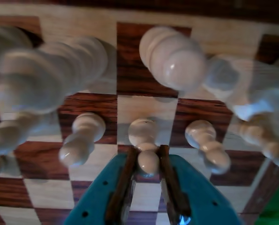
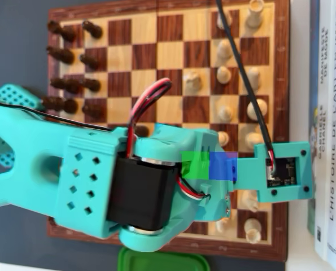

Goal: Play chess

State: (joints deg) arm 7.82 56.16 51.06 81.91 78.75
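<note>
Between the teal fingers of the gripper in the wrist view sits a white pawn — the jaws are narrow, their brown pads pressed against its head on both sides, so the pawn is held. It stands upright at the meeting of light and dark squares on the chessboard. Flanking it are two more white pawns, one to the left and one to the right, each just beside it but apart. Beyond them loom larger white pieces, blurred, one rounded top closest to the lens. From overhead, the teal arm stretches across the lower half of the board — dark pieces line the left edge, white ones the right. Books lie along the right side, and a green lid peeks in at the bottom.
</note>
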